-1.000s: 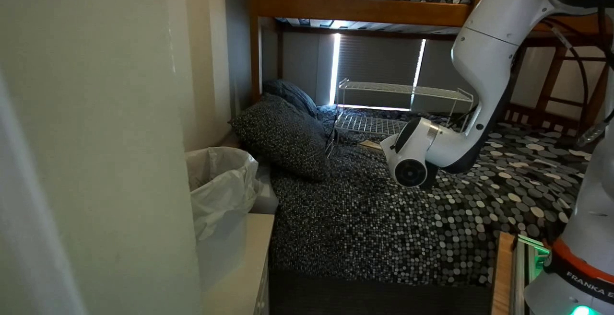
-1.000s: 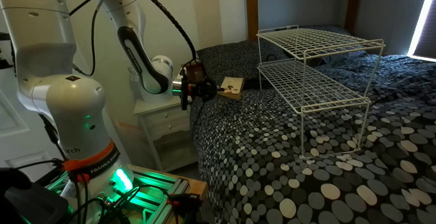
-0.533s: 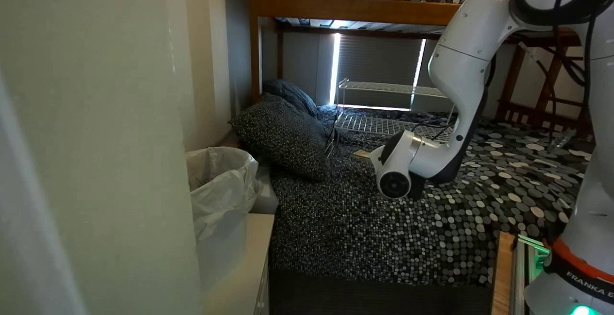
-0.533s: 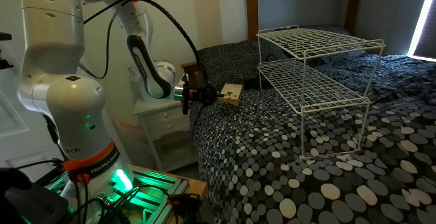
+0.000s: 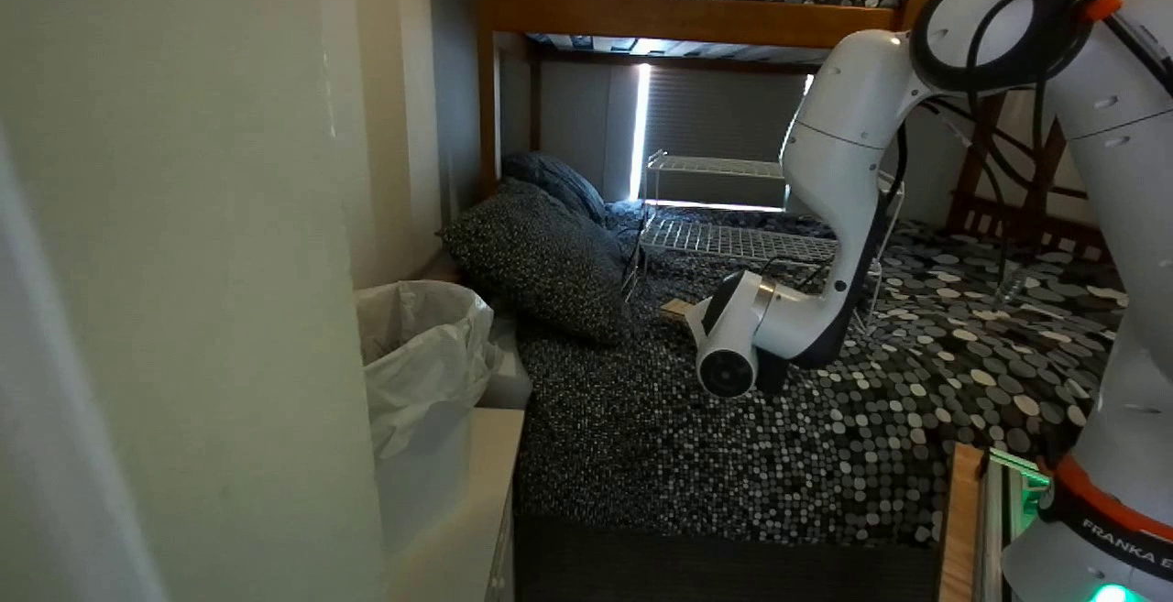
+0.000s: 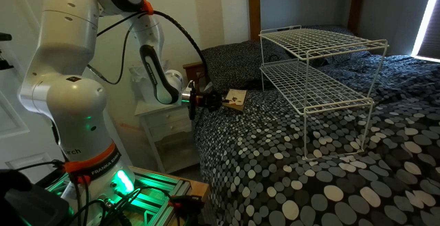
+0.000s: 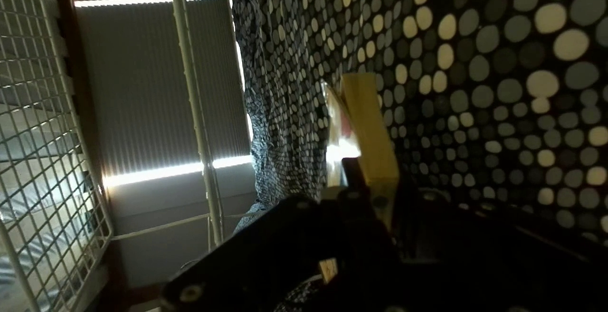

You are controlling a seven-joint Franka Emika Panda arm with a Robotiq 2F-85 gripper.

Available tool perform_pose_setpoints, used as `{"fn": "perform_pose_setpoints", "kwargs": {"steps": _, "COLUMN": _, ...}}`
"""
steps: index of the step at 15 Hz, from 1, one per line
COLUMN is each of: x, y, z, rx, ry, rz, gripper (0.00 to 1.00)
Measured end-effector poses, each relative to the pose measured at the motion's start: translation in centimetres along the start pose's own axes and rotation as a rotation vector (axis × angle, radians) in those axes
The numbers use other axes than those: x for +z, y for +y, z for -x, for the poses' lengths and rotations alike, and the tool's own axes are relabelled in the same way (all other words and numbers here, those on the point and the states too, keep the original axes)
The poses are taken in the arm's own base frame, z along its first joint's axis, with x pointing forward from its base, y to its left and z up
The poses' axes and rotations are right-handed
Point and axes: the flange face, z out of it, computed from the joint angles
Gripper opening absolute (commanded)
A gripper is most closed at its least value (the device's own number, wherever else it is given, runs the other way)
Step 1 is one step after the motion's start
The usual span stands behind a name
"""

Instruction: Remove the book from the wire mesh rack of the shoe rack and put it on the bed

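Taking Out Is Done, Putting Down Remains

Nearest to me, the gripper (image 6: 224,100) has its fingers clamped on one edge of the book (image 6: 237,97), whose cover is turned upward. Under it spreads the bed (image 6: 261,171); whether the two touch, I cannot tell. Farther, the shoe rack (image 6: 305,133) stands on the bed, its wire mesh rack (image 6: 318,85) apart from the book. I judge the placing step is in hand: next, lower gently until the book lies flat, then release.
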Motion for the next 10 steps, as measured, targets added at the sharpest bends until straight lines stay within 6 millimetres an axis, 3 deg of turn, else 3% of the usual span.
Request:
{"fn": "perform_pose_setpoints", "kwargs": {"steps": 7, "x": 1.8, "y": -2.9, "z": -0.4, "rx": -0.018, "ry": -0.021, "rz": -0.033, "gripper": 0.04}}
{"fn": "perform_pose_setpoints", "kwargs": {"steps": 8, "x": 2.0, "y": -3.2, "z": -0.4, "rx": -0.021, "ry": -0.024, "rz": -0.052, "gripper": 0.42}}
{"fn": "perform_pose_setpoints", "kwargs": {"steps": 10, "x": 2.3, "y": -3.4, "z": -0.5, "rx": -0.021, "ry": -0.027, "rz": -0.088, "gripper": 0.48}}
